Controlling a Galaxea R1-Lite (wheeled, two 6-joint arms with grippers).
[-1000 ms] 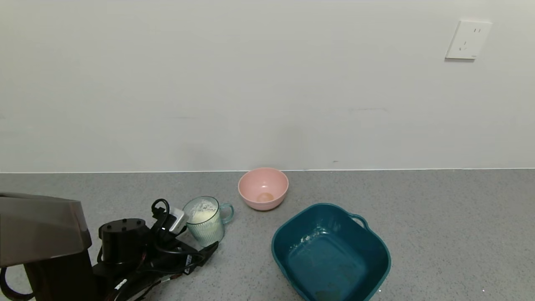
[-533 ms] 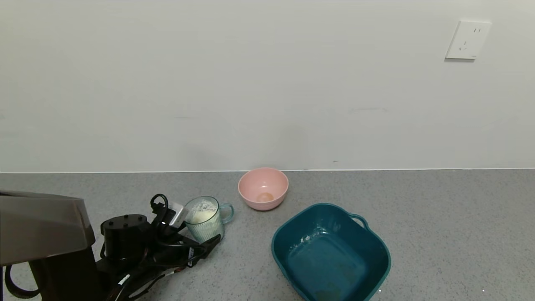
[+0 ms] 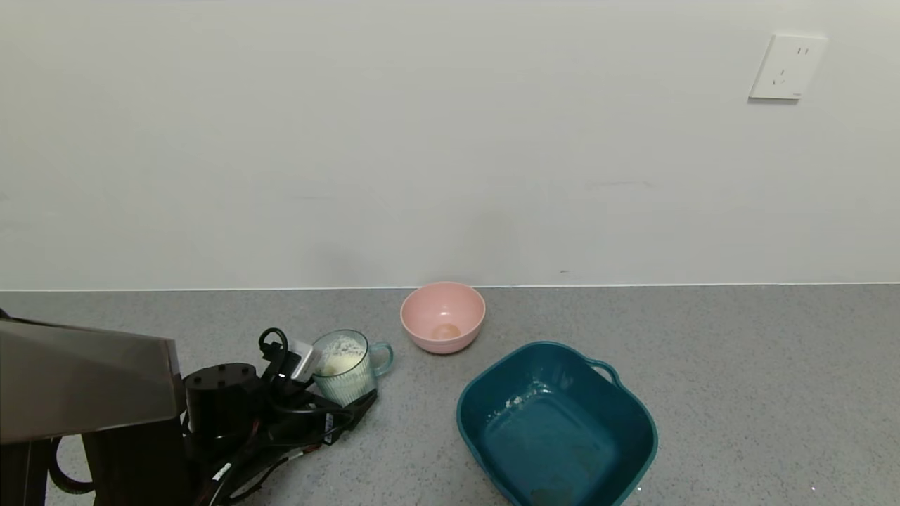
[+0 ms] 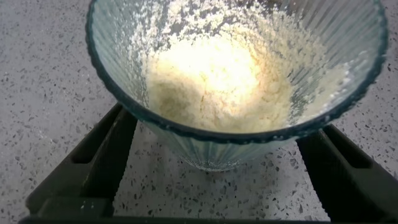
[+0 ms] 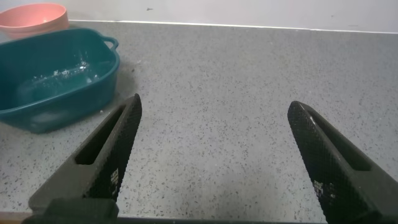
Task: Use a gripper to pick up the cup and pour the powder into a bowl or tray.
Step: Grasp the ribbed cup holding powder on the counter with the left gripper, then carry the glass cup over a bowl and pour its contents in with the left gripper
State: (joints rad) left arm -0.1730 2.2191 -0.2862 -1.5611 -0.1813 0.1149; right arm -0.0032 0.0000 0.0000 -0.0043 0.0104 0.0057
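Ribbed glass cup (image 3: 346, 372) of white powder (image 4: 217, 84) stands upright, handle toward the teal basin (image 3: 636, 429). Left claw (image 4: 217, 165) spread around it; right claw (image 5: 214, 155) spread, empty.

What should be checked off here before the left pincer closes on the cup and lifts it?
1. Cup between the fingers of the left pincer: ok, one finger on each side of its base.
2. Grip closed on the cup: not ok, gaps show beside the glass in the left wrist view.
3. Cup upright on the counter with the powder inside: ok.
4. Teal basin ready to receive: ok, open, only white traces inside.
5. Path from cup to basin: ok, the pink bowl sits farther back.
6. Right pincer out of the way: ok, open over bare counter.
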